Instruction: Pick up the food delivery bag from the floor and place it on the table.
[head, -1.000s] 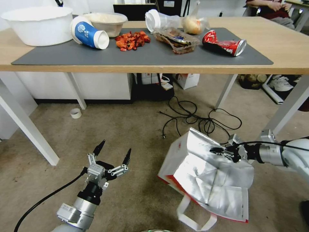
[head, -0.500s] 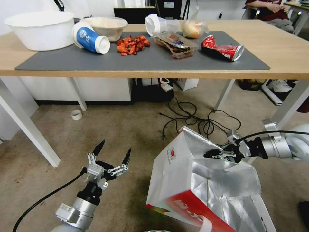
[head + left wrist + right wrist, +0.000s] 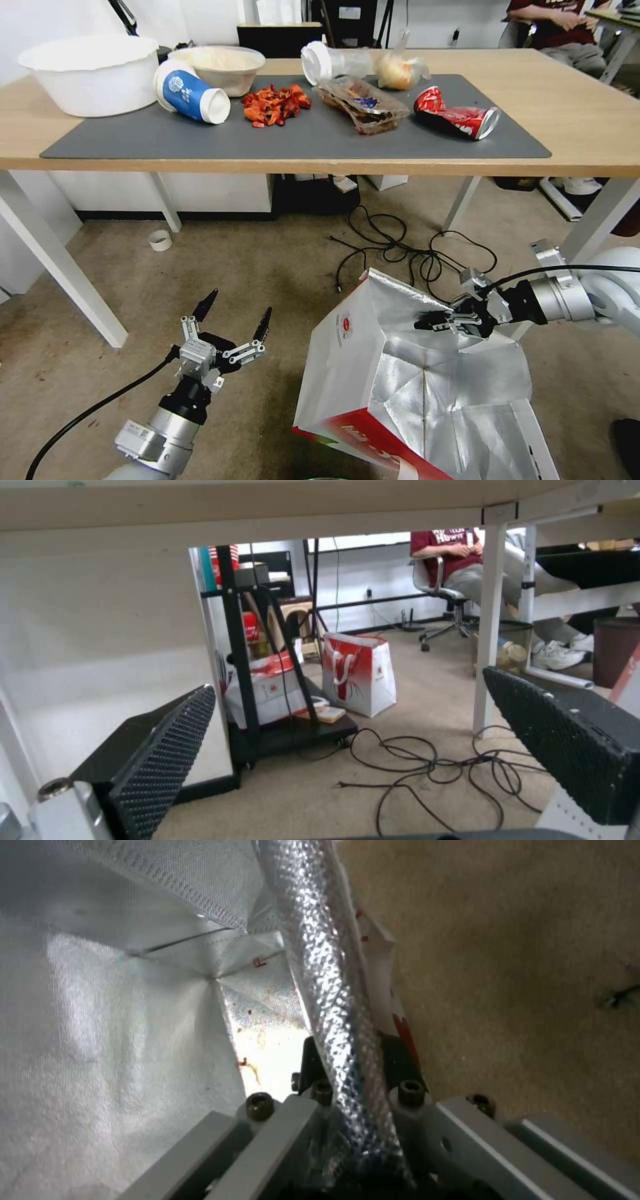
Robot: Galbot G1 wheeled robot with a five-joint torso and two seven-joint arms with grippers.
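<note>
The food delivery bag (image 3: 373, 367), white with red trim and a silver foil lining, hangs open-mouthed at the lower right of the head view, lifted off the floor (image 3: 253, 280). My right gripper (image 3: 433, 322) is shut on the bag's far rim; in the right wrist view the foil rim (image 3: 327, 990) is pinched between the fingers. My left gripper (image 3: 235, 319) hovers open above the carpet to the bag's left, apart from it, its black pads (image 3: 167, 740) spread wide. The table (image 3: 587, 113) with its dark grey mat (image 3: 300, 137) stands beyond.
On the mat lie a white basin (image 3: 90, 73), a blue paper cup (image 3: 190, 93), a bowl (image 3: 217, 65), red food scraps (image 3: 275, 103), a plastic tray (image 3: 360, 103) and a crushed red can (image 3: 457, 117). Black cables (image 3: 407, 250) and a tape roll (image 3: 159, 240) lie under the table. White table legs (image 3: 60, 267) stand left and right.
The right gripper has raised the bag by its rim, swinging its mouth upward and its body toward me. The head camera has risen a little. The left gripper has stayed put.
</note>
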